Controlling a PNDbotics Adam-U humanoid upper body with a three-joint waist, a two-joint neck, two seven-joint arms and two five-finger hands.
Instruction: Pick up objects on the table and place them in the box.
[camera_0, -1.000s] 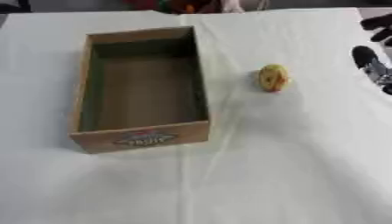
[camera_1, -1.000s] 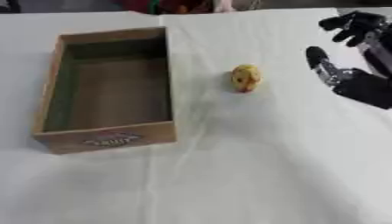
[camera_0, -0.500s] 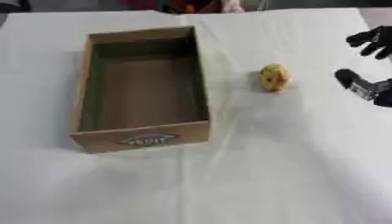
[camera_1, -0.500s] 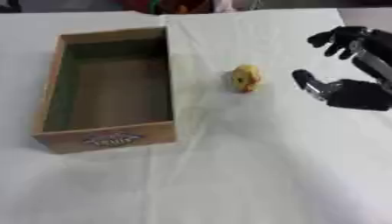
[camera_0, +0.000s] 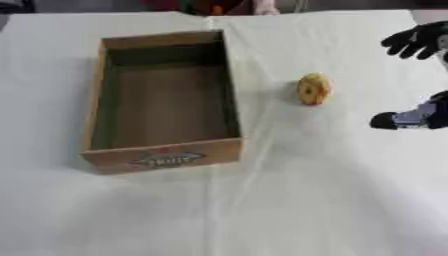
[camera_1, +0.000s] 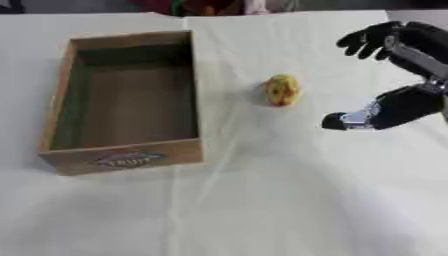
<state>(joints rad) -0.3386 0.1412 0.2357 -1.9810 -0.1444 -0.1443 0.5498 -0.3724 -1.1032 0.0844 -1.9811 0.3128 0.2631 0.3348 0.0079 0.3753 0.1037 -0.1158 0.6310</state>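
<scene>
Our right hand (camera_1: 398, 75), fingers spread and holding nothing, hovers beside the small yellow fruit-like object (camera_1: 282, 90) on the white bench (camera_1: 262, 200) right of the empty wooden box (camera_1: 122, 100); it looks light and rigid, best pinched across its sides.

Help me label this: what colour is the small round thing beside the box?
Yellow with reddish-orange marks, clearest in the right eye view.

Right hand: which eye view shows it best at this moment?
The right eye view. There the right hand shows with its spread fingers and thumb, open to the right of the yellow object and apart from it. The left eye view cuts the hand at the picture's right edge, showing only fingertips and the thumb.
</scene>
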